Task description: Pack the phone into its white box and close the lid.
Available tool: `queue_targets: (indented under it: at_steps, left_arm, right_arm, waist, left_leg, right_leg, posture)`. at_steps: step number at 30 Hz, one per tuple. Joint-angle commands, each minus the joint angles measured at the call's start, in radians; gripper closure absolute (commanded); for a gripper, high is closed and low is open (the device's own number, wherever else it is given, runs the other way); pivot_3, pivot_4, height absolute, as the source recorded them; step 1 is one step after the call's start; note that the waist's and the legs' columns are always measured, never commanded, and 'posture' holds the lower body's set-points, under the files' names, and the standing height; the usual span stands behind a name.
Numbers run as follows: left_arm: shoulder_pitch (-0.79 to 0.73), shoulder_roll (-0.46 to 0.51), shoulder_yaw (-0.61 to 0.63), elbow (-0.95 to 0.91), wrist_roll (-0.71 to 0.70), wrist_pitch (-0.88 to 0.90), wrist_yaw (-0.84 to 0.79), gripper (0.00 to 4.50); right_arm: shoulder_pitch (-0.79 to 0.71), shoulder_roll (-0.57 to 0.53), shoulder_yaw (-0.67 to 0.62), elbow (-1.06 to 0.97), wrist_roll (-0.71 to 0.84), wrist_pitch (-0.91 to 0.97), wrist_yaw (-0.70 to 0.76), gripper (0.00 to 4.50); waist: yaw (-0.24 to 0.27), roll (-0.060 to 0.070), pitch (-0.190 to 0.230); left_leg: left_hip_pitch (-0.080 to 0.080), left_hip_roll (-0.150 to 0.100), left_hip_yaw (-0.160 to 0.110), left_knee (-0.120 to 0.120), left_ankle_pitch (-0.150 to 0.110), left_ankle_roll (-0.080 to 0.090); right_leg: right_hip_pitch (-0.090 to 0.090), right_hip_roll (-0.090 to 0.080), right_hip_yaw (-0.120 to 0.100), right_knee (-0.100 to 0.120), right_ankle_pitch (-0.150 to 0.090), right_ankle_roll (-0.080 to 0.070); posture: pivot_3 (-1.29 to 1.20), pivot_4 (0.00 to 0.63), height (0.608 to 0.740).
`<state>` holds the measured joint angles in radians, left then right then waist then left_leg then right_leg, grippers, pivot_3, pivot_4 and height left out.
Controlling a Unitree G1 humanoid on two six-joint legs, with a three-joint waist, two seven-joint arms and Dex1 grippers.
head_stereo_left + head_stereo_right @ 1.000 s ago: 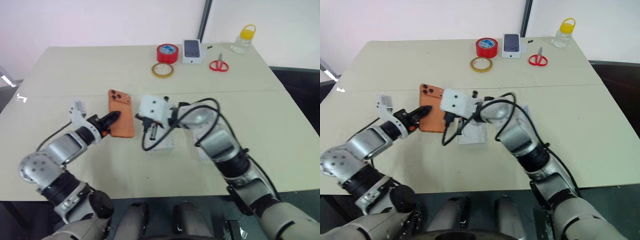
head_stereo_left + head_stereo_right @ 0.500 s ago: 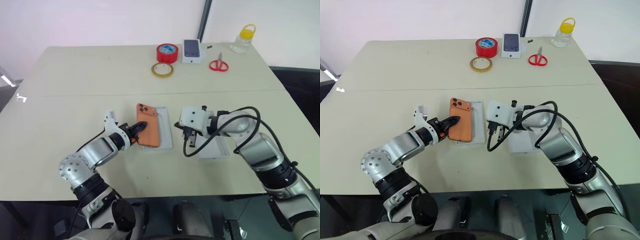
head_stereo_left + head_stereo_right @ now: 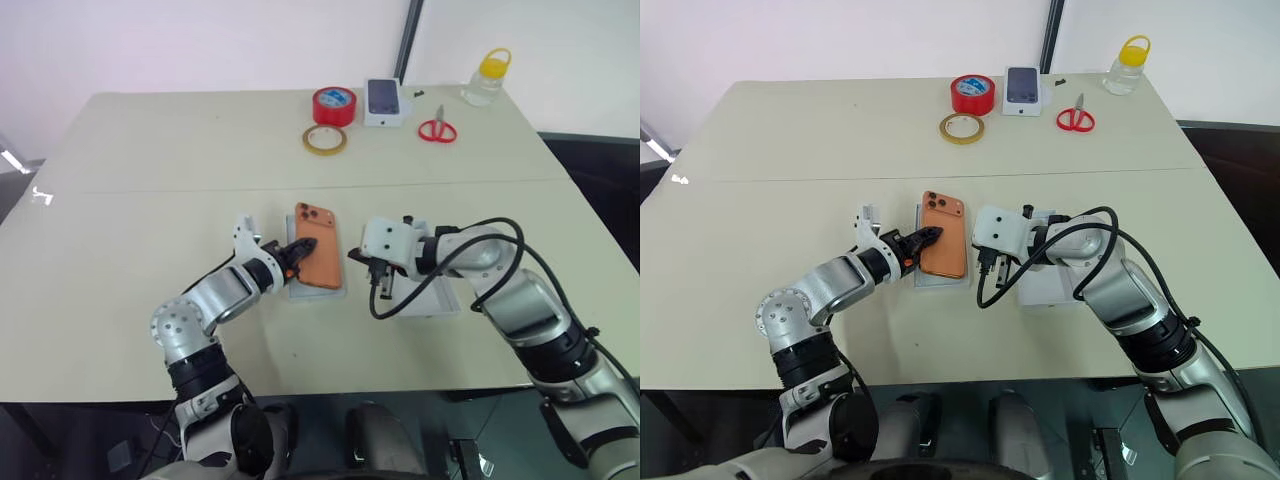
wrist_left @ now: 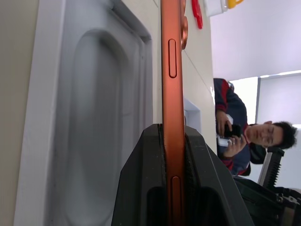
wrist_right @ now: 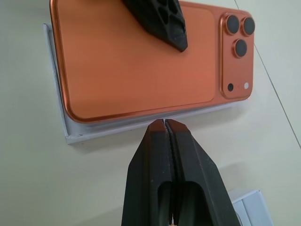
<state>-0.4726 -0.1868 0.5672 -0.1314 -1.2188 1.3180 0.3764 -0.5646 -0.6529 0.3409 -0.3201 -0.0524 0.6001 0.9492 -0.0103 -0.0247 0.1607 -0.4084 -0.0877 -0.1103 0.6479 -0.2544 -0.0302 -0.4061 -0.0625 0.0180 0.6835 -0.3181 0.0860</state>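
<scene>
Left gripper [image 3: 296, 250] clamped on the edge of the orange phone [image 3: 318, 258], which it holds just above a white insert tray [image 5: 70, 133] on the desk [image 3: 150, 160]. Right gripper [image 5: 165, 123], fingers pressed together, points at the phone's near edge; white box [image 3: 437, 300] beside it.

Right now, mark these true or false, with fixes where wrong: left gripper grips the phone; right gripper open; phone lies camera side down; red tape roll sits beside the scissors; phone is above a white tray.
1. The left gripper grips the phone. True: its fingers clamp the orange edge.
2. The right gripper is open. False: its fingers are pressed together, holding nothing.
3. The phone lies camera side down. False: the three lenses face up.
4. The red tape roll sits right beside the scissors. False: a small white box stands between them.
5. The phone is above a white tray. True.
</scene>
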Motion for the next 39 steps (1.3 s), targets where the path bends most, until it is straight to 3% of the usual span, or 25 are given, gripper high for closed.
queue_targets:
  at_steps: [1,7,8,13,22,29,33,36,39]
  left_arm:
    - [0.029,-0.01,-0.035,-0.006,-0.059,-0.038,-0.005,3.17]
    - [0.062,0.035,-0.084,-0.001,-0.092,-0.063,0.006,0.18]
    - [0.067,0.045,-0.089,-0.003,-0.107,-0.069,0.012,0.08]
    - [0.085,0.132,-0.113,-0.036,-0.213,-0.092,0.044,0.08]
    - [0.126,0.406,-0.205,-0.105,-0.446,-0.117,0.03,0.08]
    - [0.163,0.51,-0.274,-0.111,-0.392,-0.176,-0.008,0.08]
    - [0.172,0.665,-0.295,-0.186,-0.11,-0.285,-0.197,0.08]
    - [0.187,0.798,-0.384,-0.209,0.133,-0.383,-0.337,0.9]
    - [0.18,0.902,-0.502,-0.204,0.322,-0.449,-0.478,2.42]
  right_arm:
    - [-0.01,-0.005,-0.027,-0.027,0.012,-0.014,-0.007,4.5]
    - [-0.012,-0.002,-0.024,-0.024,0.011,-0.015,-0.016,4.5]
    - [-0.012,-0.002,-0.023,-0.024,0.011,-0.015,-0.018,4.5]
    - [-0.015,0.001,-0.02,-0.021,0.013,-0.016,-0.024,4.5]
    - [-0.028,0.007,-0.015,0.003,0.013,-0.033,-0.023,4.5]
    - [-0.035,0.014,-0.008,0.014,0.012,-0.042,-0.023,4.5]
    - [-0.028,0.01,-0.017,0.014,0.01,-0.036,-0.032,4.5]
    - [-0.028,0.009,-0.017,0.026,0.003,-0.033,-0.041,4.5]
    - [-0.056,0.026,-0.014,0.07,-0.007,0.015,-0.065,4.5]
  waist:
    - [0.0,0.0,0.0]
    - [0.001,0.0,0.0]
    - [0.001,0.0,0.0]
    - [-0.003,0.0,0.0]
    - [0.001,0.0,0.0]
    - [-0.002,0.0,0.0]
    - [-0.006,0.001,0.0]
    - [-0.002,0.001,-0.001]
    - [0.001,0.002,0.0]
  left_leg:
    - [0.0,0.0,0.0,0.0,0.0,0.0]
    - [0.0,0.0,0.0,0.0,0.0,0.0]
    - [0.0,0.0,0.0,0.001,0.0,0.0]
    - [0.001,0.0,0.0,0.0,0.0,0.0]
    - [0.001,0.0,0.0,0.001,0.0,0.0]
    - [0.001,0.0,0.0,0.0,0.0,0.0]
    - [0.001,0.0,0.0,0.0,0.0,0.0]
    - [0.001,0.0,0.0,-0.001,0.0,0.0]
    - [0.0,0.0,0.0,-0.001,0.0,0.0]
  right_leg:
    - [0.0,0.0,0.0,0.0,0.0,0.0]
    - [0.001,0.0,0.0,0.0,0.0,0.0]
    - [0.001,0.0,0.0,0.0,0.0,0.0]
    - [0.001,0.0,0.0,0.0,0.0,0.0]
    - [0.001,0.0,0.0,0.0,0.0,0.0]
    - [0.0,0.0,0.001,0.0,0.0,0.0]
    - [0.0,0.0,0.001,0.0,0.0,0.0]
    - [0.0,0.0,0.001,0.0,0.0,0.0]
    - [0.0,-0.001,0.001,-0.001,0.0,0.0]
  posture:
    - [0.0,0.15,0.74]
    - [0.0,0.15,0.74]
    - [0.0,0.15,0.74]
    - [0.0,0.15,0.74]
    - [0.0,0.15,0.74]
    - [0.0,0.15,0.74]
    - [0.0,0.15,0.74]
    - [0.0,0.15,0.74]
    - [0.0,0.15,0.74]
